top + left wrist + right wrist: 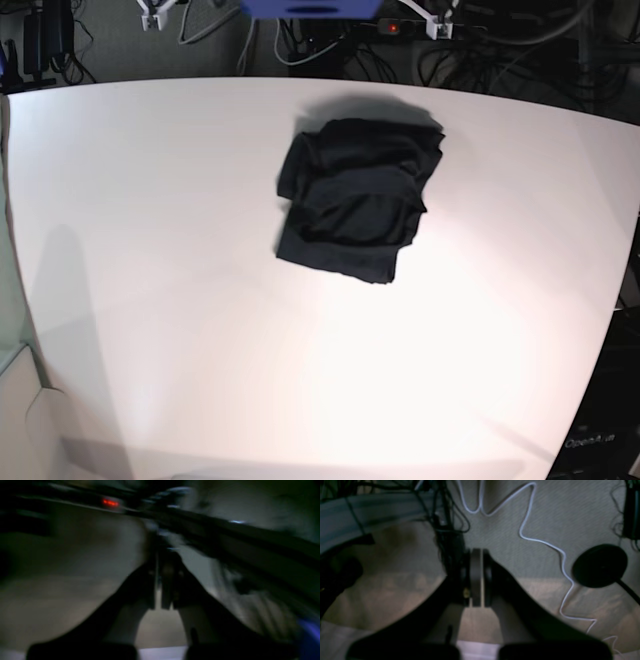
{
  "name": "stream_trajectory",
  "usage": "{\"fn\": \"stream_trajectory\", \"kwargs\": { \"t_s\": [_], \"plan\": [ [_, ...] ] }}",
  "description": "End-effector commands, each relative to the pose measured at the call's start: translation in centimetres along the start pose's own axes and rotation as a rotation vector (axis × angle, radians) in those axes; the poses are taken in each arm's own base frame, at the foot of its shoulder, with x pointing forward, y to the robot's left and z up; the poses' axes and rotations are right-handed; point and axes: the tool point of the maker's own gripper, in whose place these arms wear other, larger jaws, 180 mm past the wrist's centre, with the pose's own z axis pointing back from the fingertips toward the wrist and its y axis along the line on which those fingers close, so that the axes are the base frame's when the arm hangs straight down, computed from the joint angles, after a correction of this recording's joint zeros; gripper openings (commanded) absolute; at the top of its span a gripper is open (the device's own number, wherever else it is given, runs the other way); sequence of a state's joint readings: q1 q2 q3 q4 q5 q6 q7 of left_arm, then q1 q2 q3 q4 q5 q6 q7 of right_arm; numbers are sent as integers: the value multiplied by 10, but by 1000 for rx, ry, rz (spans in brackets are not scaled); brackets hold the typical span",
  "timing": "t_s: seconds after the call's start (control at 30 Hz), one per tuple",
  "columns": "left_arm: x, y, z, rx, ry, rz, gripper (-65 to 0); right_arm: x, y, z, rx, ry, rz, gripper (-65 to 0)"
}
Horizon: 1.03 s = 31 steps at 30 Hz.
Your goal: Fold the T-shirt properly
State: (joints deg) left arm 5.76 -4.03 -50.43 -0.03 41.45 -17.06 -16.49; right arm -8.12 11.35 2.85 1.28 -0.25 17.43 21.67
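The T-shirt (pixel 355 200) lies on the white table (pixel 150 250) as a rumpled, roughly square black bundle, a little beyond the table's middle. Both grippers show at the top edge of the base view. In the left wrist view, which is dark and motion-blurred, my left gripper (pixel 158 602) has its fingers drawn together with only a thin slit between them and nothing held. My right gripper (pixel 477 600) is shut and empty, and its camera looks at beige carpet off the table. No cloth shows in either wrist view.
A white cable (pixel 545 542) snakes over the carpet beside a black round base (pixel 600 566). Dark cables (pixel 445 517) hang behind the right gripper. A red light (pixel 110 502) glows in the left wrist view. A blue object (pixel 310 8) sits behind the table's far edge.
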Motion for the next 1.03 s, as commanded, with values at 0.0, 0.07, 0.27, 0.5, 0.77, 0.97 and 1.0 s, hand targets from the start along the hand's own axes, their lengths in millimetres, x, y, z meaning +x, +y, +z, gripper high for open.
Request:
{"fn": "stream_trajectory", "kwargs": {
  "t_s": [0.0,0.07,0.27,0.5,0.77,0.97,1.0],
  "plan": [
    [3,5,-1,22,13,-41,-615,6,-12,0,-44,-11,34,-650],
    [0,12,-3,66,68,-96,-615,4,-19,0,-108,-3,99,-650],
    [25,16,-10,97,101,-73,-614,13,-18,-5,-184,-10,150,-650],
    [41,16,-14,100,88,-77,-613,12,-9,-7,-189,-19,84,-650],
    [47,34,-12,208,71,-102,-612,21,-13,-8,-199,-34,66,-650],
    [47,30,-12,208,71,-96,-612,17,-10,-8,-193,-27,70,-650],
    [47,30,-12,208,71,-93,-612,16,-9,-8,-189,-25,72,-650]
  ]
}}
